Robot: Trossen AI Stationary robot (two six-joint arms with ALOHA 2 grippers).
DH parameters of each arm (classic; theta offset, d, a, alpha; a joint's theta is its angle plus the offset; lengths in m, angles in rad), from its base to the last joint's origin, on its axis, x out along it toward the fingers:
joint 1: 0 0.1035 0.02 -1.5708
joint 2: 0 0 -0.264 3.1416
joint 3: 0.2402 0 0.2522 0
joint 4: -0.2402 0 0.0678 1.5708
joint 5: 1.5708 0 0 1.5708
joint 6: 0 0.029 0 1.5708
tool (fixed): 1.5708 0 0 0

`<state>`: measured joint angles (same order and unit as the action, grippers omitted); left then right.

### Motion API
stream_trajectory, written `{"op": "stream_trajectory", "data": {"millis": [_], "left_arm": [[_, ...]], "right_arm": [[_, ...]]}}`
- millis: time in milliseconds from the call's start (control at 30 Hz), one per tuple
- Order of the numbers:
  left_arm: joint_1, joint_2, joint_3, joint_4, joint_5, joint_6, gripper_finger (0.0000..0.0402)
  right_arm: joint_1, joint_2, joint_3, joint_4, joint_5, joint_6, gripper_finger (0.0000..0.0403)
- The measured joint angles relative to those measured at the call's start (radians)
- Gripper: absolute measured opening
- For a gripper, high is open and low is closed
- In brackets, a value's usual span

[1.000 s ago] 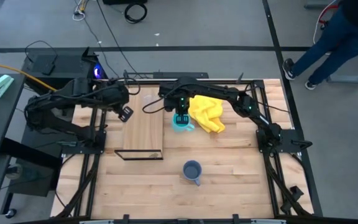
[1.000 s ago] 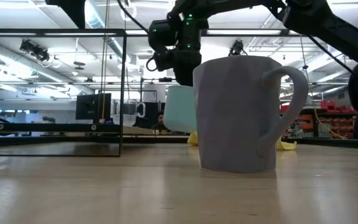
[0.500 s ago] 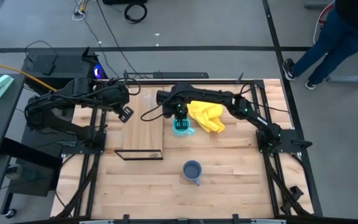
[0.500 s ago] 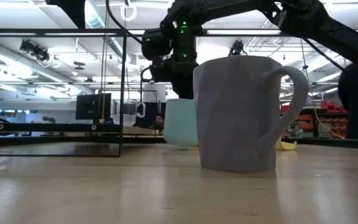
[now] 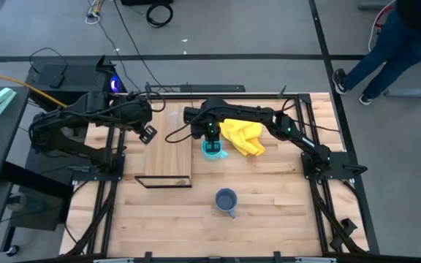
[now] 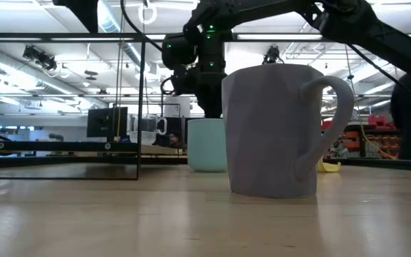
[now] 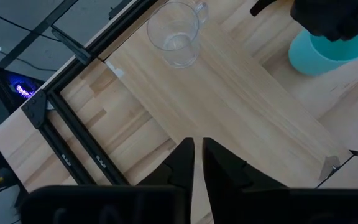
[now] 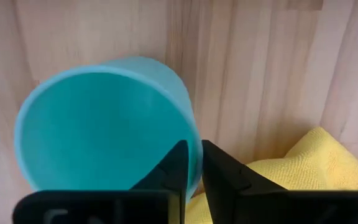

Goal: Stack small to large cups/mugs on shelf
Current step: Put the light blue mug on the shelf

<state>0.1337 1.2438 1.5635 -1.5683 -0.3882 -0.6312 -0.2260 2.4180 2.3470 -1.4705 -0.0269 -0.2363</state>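
My right gripper [image 5: 210, 134] is opening on the bright cyan mug [image 5: 212, 149], which stands upright on the tabletop just right of the shelf board [image 5: 168, 157]. The mug also shows in the low view [image 6: 207, 145] and in the right wrist view [image 8: 104, 124]. The tiny clear glass cup [image 7: 176, 36] stands at the board's far end. The dark blue-grey mug [image 5: 226, 201] stands on its base near the front, handle toward the near edge. My left gripper [image 5: 148, 133] is shut and empty, above the board's left edge. My right gripper is letting go of the cyan mug's rim [image 8: 195, 144], one finger inside the cup and one outside against the wall. The fingers come from above, pointing down. The mug is upright with its base on the table [image 6: 207, 170].
A yellow cloth [image 5: 244, 137] lies bunched right of the cyan mug, touching it. The shelf's thin black frame [image 5: 164, 181] stands at the board's near end. A person [image 5: 386, 44] stands beyond the table's far right corner.
My right gripper has gone down and a little toward the near edge with the cyan mug. The mug was lifted clear and tilted; it now stands upright on the table beside the board.
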Motion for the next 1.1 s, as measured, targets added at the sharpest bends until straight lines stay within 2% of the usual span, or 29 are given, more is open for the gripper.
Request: {"op": "stream_trajectory", "data": {"millis": [200,367,600,700,833,967,1100], "left_arm": [[0.0,0.0,0.0,0.0,0.0,0.0,0.0045],[0.0,0.0,0.0,0.009,0.002,0.019,0.0045],[0.026,0.031,0.0,0.219,0.129,0.118,0.0056],[0.032,0.089,0.0,0.289,0.197,0.172,0.0057],[0.032,0.202,0.0,0.295,0.257,0.232,0.0052],[0.047,0.305,0.0,0.32,0.313,0.277,0.0049],[0.081,0.387,0.0,0.391,0.378,0.284,0.0052]], "right_arm": [[-0.005,-0.017,0.0,0.007,0.0,0.037,0.0054],[-0.01,-0.101,0.0,0.009,0.0,0.084,0.0055],[-0.012,-0.291,0.001,-0.029,0.0,0.211,0.0055],[0.001,-0.372,0.001,-0.06,0.0,0.265,0.0055],[0.031,-0.473,-0.011,-0.095,0.044,0.347,0.0055],[0.083,-0.599,-0.092,-0.097,0.081,0.447,0.0058],[0.135,-0.724,-0.245,-0.099,0.14,0.579,0.0073]]}}
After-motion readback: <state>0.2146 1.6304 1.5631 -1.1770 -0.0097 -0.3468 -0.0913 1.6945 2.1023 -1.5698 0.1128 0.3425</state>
